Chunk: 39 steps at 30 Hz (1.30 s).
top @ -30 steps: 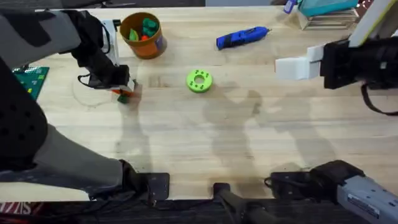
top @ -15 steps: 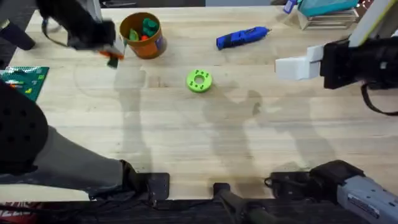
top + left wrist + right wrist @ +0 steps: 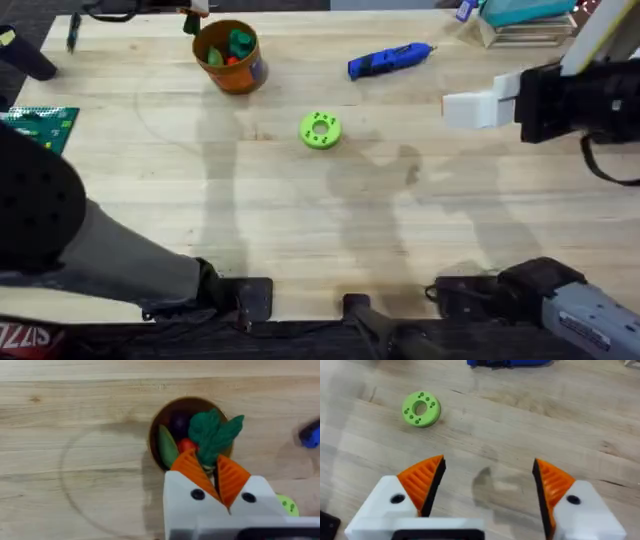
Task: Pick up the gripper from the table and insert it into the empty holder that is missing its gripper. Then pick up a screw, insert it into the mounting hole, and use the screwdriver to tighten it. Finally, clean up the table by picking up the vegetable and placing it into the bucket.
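We see left gripper (image 3: 216, 476) above bucket (image 3: 156, 435), orange fingers (image 3: 189, 467) clamped on vegetable (image 3: 214, 434), leafy end poking past fingertips over bucket mouth. Right gripper (image 3: 487, 482) hovers over bare surface (image 3: 580, 425), fingers wide apart, holding nothing. Screwdriver (image 3: 388, 59) lies beyond green disc (image 3: 320, 130).

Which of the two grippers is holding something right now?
The left gripper: its orange pads pinch the dark-green vegetable above the orange bucket. The right gripper is wide open over bare table.
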### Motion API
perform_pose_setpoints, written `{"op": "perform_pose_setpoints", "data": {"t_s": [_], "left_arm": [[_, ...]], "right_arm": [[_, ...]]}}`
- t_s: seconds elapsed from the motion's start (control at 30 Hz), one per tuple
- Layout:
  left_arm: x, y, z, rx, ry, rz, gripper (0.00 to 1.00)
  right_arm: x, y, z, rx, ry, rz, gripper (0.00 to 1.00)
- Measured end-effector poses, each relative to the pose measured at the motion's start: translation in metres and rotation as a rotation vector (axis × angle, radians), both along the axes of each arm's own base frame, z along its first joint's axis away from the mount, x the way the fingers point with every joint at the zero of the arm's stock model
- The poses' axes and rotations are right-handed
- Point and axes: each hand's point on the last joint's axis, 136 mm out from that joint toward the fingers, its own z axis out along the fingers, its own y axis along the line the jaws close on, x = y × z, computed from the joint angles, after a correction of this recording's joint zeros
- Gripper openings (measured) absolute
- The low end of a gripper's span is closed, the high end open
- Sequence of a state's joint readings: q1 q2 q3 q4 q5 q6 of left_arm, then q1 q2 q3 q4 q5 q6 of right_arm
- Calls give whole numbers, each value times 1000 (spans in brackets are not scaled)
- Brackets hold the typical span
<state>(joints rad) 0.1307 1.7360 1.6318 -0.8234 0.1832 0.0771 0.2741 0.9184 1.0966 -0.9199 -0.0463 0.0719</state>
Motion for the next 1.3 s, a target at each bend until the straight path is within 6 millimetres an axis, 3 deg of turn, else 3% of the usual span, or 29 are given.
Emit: {"op": "perform_pose_setpoints", "data": {"t_s": [0.37, 0.53, 0.67, 0.77, 1.03, 1.2, 1.3], "left_arm": [[22, 3, -62, -33, 102, 27, 24], [24, 3, -74, -38, 123, 26, 32], [24, 3, -75, -42, 124, 30, 437], [25, 3, -75, -43, 122, 32, 606], [23, 3, -76, -44, 131, 32, 747], [9, 0, -79, -54, 186, 33, 969], [-4, -1, -67, -55, 201, 32, 994]], "right_arm": [[0, 0, 0, 0, 0, 0, 994], [0, 0, 0, 0, 0, 0, 994], [0, 0, 0, 0, 0, 0, 994], [0, 0, 0, 0, 0, 0, 994], [0, 0, 0, 0, 0, 0, 994], [0, 0, 0, 0, 0, 0, 994], [0, 0, 0, 0, 0, 0, 994]]}}
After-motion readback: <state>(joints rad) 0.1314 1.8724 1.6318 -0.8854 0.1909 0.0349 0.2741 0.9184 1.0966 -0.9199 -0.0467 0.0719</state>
